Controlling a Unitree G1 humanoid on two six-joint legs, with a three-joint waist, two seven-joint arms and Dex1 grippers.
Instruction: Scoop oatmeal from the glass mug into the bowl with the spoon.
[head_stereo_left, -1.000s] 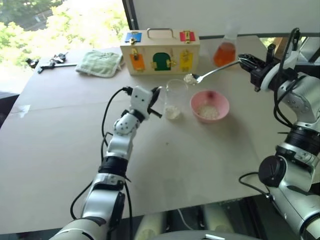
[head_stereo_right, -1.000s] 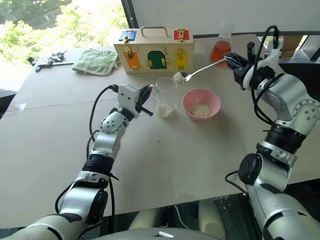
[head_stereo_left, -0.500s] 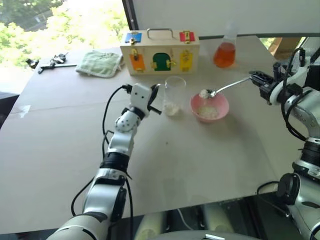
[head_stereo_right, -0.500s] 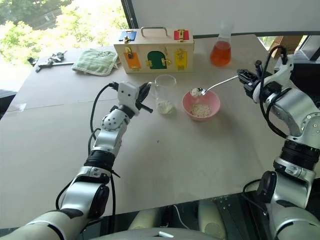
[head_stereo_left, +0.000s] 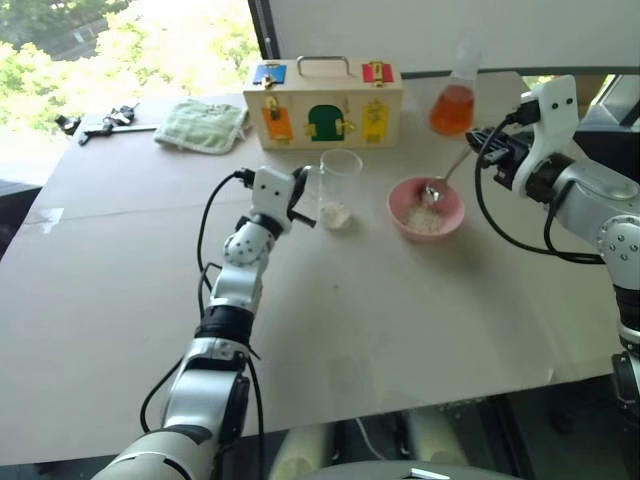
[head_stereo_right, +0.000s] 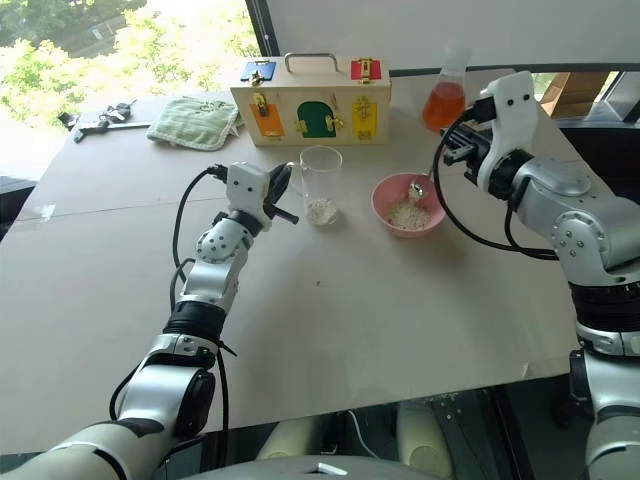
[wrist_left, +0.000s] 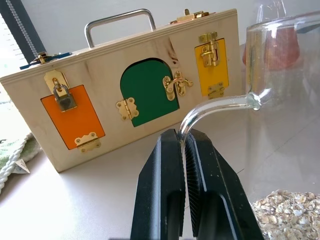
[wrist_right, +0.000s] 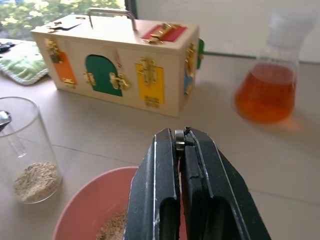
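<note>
On the counter (head_stereo_left: 120, 330), the handle of the glass mug (head_stereo_left: 339, 188) is clamped by the left gripper (head_stereo_left: 300, 195); oatmeal (head_stereo_left: 336, 214) lies in its bottom. Just to its right, more is held in the pink bowl (head_stereo_left: 426, 208), over which the spoon (head_stereo_left: 445, 178) is tipped, clamped by the right gripper (head_stereo_left: 487, 150).

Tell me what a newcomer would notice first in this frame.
Probably the small pink bowl mid-table, where the right hand dips a slim silver spoon over pale oatmeal. Beside it, the left hand pinches the handle of a clear glass mug. Behind stand a wooden latch box with coloured doors and a flask of orange liquid.
</note>
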